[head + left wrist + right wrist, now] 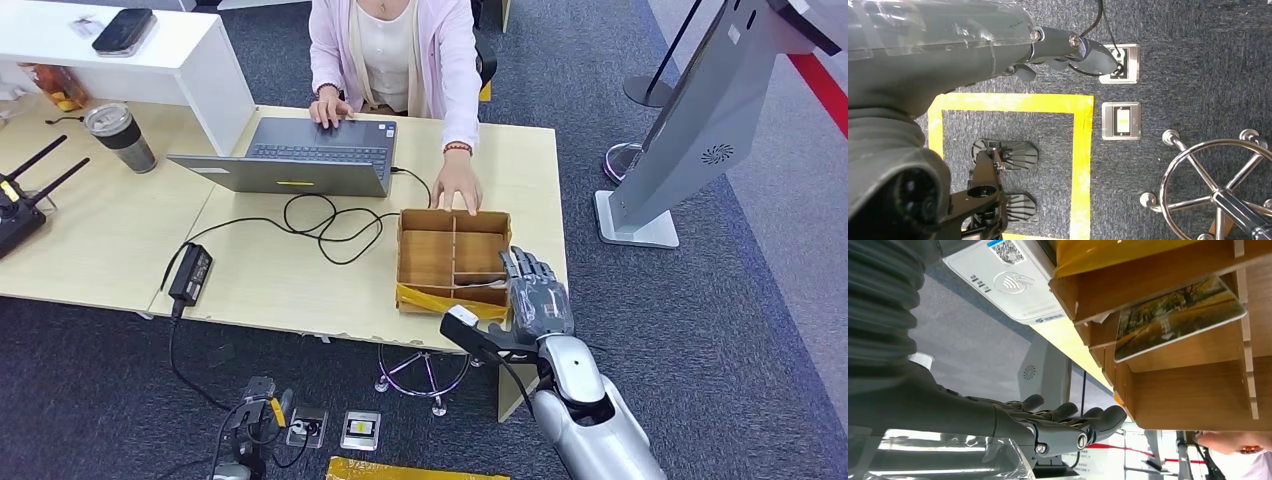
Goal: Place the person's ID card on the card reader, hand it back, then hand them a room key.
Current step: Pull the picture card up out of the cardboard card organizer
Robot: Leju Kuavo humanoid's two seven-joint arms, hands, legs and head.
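An open grey laptop (300, 155) sits at the table's (110, 240) twelve o'clock, a lidded tumbler (120, 136) at ten, a black power brick (191, 272) at seven, its cable (320, 225) looping toward centre.

Landscape-printed card (1178, 315) tilted in wooden box (1193, 395)

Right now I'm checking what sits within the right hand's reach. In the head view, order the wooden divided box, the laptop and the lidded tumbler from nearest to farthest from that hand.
From the right hand:
1. Wooden divided box, right beside the hand, at the table's near edge.
2. Laptop, farther back and to the left, in front of the seated person.
3. Lidded tumbler, far left of the table.
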